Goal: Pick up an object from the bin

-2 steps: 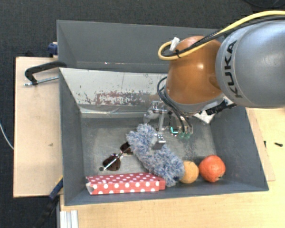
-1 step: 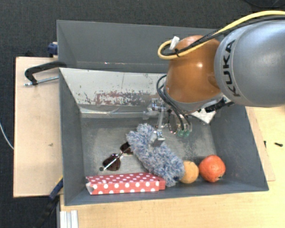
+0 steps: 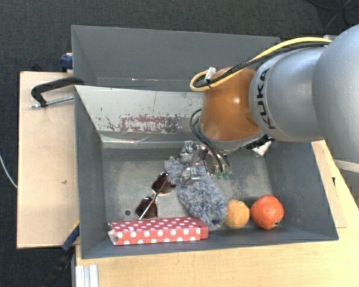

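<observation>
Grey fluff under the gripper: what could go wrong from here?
The gripper is over the upper end of the grey fluff; being soft, it may slip out or give only a tuft. The sunglasses lie close at its left and might snag and drag along. The yellow ball against its right could roll if it lifts.

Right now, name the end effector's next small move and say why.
Probably a short straight descent: the end effector hangs over the upper end of the grey fluffy cloth, and the sunglasses lie close beside it, so drifting sideways might catch them.
</observation>
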You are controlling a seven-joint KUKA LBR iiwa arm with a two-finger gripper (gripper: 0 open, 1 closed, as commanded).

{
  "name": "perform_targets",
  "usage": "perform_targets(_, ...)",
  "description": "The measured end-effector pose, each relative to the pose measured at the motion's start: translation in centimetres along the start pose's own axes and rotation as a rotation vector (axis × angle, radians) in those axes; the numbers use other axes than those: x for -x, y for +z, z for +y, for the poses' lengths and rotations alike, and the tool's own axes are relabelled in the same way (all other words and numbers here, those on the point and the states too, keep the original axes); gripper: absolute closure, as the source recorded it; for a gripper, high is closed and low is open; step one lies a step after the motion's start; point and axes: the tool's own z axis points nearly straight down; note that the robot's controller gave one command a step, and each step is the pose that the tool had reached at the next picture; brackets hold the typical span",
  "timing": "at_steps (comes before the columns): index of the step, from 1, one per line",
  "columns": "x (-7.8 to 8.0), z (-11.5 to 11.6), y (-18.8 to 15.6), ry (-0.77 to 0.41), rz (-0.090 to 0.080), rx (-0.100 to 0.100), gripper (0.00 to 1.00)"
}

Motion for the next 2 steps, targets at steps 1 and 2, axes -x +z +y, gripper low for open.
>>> perform_targets(1, 0.0, 0.0, 0.0, 0.000, 0.000, 0.000, 1.00)
perform_targets(2, -1.2, -2.1, -18.0, -0.031, 0.000, -0.005, 1.00)
